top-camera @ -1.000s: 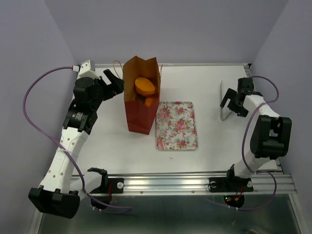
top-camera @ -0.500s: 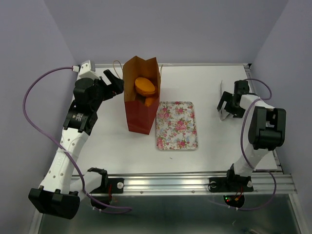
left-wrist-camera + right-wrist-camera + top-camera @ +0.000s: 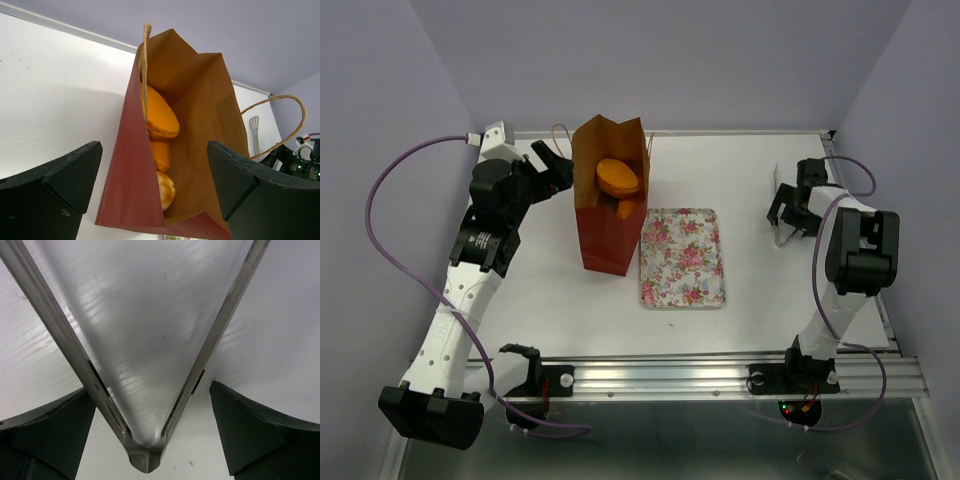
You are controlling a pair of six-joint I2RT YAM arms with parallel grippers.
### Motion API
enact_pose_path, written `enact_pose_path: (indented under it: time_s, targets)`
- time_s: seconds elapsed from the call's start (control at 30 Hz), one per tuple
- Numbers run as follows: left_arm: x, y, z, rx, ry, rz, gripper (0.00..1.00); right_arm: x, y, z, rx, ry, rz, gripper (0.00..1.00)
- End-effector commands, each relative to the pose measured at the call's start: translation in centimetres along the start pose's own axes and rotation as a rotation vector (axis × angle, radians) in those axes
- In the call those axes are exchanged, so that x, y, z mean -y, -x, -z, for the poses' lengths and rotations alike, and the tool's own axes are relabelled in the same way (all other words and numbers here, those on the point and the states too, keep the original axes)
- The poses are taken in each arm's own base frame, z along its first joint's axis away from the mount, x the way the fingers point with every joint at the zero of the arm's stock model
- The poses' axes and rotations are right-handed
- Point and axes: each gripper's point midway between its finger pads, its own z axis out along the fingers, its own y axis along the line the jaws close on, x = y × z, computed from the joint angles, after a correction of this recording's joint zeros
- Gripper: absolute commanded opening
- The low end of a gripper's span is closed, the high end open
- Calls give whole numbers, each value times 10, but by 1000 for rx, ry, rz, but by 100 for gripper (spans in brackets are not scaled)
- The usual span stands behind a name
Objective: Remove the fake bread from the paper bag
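Left wrist: fake bread [image 3: 160,117] inside paper bag [image 3: 207,107]

White table [image 3: 740,180]: red paper bag [image 3: 605,235] upright, floral tray [image 3: 682,257] just beside, metal tongs [image 3: 145,460] far right.

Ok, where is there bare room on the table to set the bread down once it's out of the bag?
The floral tray is bare. So is the table between it and the tongs, and the strip in front of the paper bag and tray. Tight spot: the left gripper beside the bag.
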Motion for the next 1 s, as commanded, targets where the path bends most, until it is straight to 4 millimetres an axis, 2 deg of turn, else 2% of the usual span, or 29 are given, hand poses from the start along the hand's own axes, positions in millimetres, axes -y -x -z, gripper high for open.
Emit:
enact_pose_path:
  time_s: [0.0,0.4,0.67,0.7,0.73,0.77,0.97]
  targets:
    - [2,19,5,81,-1,-22,99,2,18,-18,44,-35,-2,100]
    - [-5,25,7,98,50,-27,99,-1,22,-50,32,-52,30,100]
    - [-9,25,5,85,78,-28,99,6,21,-60,29,-104,26,99]
    - [-11,24,5,79,88,-27,99,7,19,-62,25,-105,31,96]
    - [-10,25,6,81,89,-26,99,7,18,-64,23,-106,33,85]
    - [-11,23,5,74,95,-25,99,7,16,-66,22,-106,35,79]
    - [-14,19,8,55,105,-18,99,8,10,-71,26,-98,53,51]
